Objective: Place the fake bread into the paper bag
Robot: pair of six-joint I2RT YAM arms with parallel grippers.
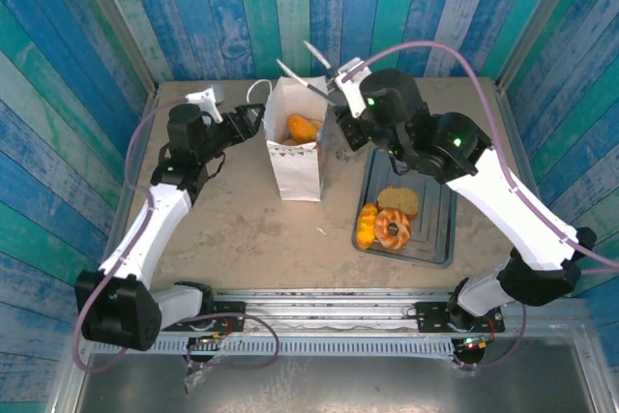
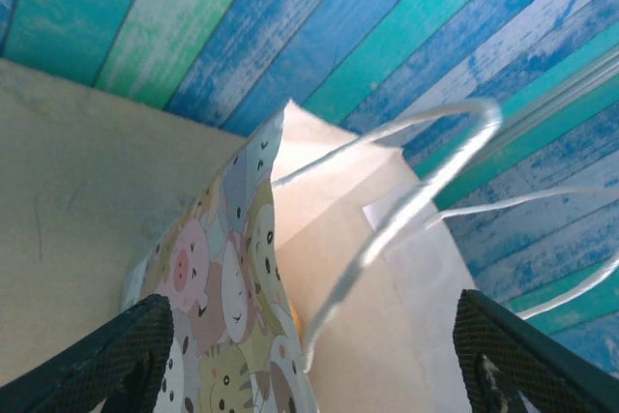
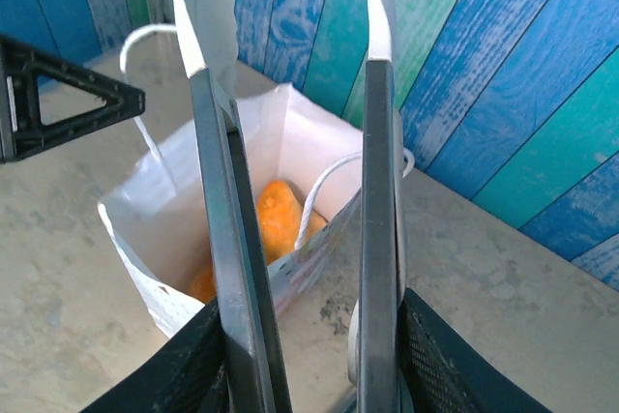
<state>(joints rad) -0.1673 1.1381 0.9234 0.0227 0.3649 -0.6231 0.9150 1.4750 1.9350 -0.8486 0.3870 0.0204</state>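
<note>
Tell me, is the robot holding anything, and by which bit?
The right gripper squeezes the metal tongs by their two arms, below the tips. The left gripper is open, holding nothing.

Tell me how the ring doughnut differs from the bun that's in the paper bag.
The ring doughnut lies on the grey tray; the bun sits inside the paper bag. The doughnut has a hole; the bun is solid. The doughnut looks streaked; the bun is plain golden-orange. Both are fake bread.

Bright, even light, soft shadows; the paper bag looks sharp from the left wrist.
</note>
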